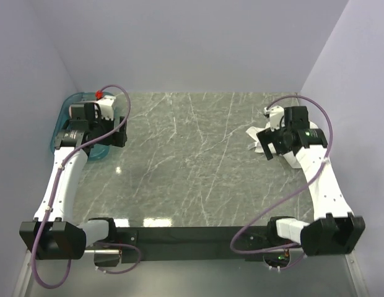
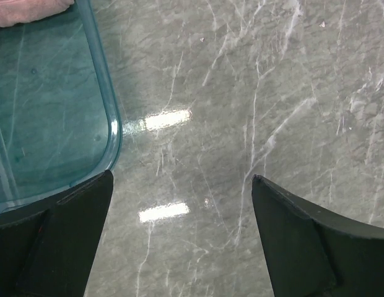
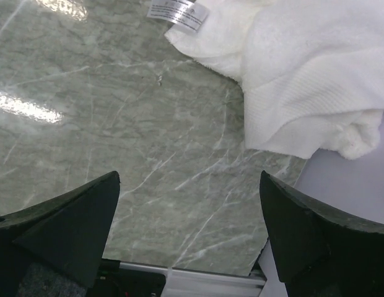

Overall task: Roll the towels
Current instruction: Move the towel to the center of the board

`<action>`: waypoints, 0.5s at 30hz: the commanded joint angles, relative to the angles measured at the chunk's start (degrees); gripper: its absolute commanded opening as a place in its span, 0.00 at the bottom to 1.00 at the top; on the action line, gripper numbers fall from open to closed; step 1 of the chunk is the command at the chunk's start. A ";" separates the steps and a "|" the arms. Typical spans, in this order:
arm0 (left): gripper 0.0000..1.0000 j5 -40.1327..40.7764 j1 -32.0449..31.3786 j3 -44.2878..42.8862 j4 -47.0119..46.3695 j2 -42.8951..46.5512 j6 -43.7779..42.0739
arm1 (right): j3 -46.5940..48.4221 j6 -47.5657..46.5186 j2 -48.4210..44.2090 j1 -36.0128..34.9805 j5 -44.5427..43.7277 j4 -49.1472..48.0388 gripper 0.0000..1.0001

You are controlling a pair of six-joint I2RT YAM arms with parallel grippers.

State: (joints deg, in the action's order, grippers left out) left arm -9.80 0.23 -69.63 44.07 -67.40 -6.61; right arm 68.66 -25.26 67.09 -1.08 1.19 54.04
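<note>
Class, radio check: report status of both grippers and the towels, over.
Left gripper open, empty, beside teal tray. Right gripper open, empty, short of crumpled white towel. Pink towel lies in tray.

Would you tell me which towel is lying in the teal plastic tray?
The salmon-pink cloth towel is in the teal plastic tray; the white cloth towel lies on the marble table.

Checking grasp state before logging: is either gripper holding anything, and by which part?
Nothing is held. The left gripper is open beside the teal tray. The right gripper is open, apart from the white towel.
</note>
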 commanded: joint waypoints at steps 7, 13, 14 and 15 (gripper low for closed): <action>0.99 -4.08 0.03 -7.63 5.58 -6.43 0.55 | 11.13 0.99 19.10 0.03 -5.39 -1.65 0.99; 0.99 -2.60 0.12 -10.35 7.52 -8.45 1.07 | 15.27 3.10 30.53 0.46 -12.17 -6.13 0.96; 0.99 -1.89 0.04 -10.79 7.43 -8.89 1.51 | 16.06 3.46 31.95 0.73 -13.74 -6.31 0.96; 0.99 -1.28 0.12 -11.06 7.52 -9.15 2.21 | 17.54 3.72 33.35 0.82 -14.37 -6.32 0.93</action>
State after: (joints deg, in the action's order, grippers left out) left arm -12.05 0.23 -77.45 50.87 -76.34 -6.17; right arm 81.84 -23.35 98.00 -0.97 -7.75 50.50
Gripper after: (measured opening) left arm 0.995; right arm 0.947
